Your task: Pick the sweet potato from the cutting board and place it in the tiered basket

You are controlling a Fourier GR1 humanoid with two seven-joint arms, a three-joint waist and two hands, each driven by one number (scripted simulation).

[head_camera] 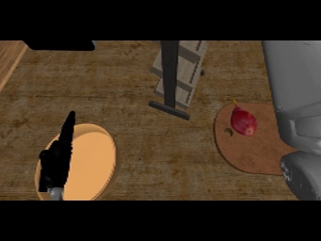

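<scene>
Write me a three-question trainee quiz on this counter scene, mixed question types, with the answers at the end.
1. True or false: the sweet potato lies on the cutting board.
2. Which thing does the left hand show over? A) the orange plate B) the tiered basket C) the cutting board
3. Fill in: the tiered basket stands to the ___ of the cutting board in the head view.

Key
1. True; it rests near the board's upper end, untouched.
2. A; the hand, fingers straight, overlaps the plate's left side.
3. Upper left, apart from the board. The right forearm covers the board's right edge; the right hand is not seen.
</scene>
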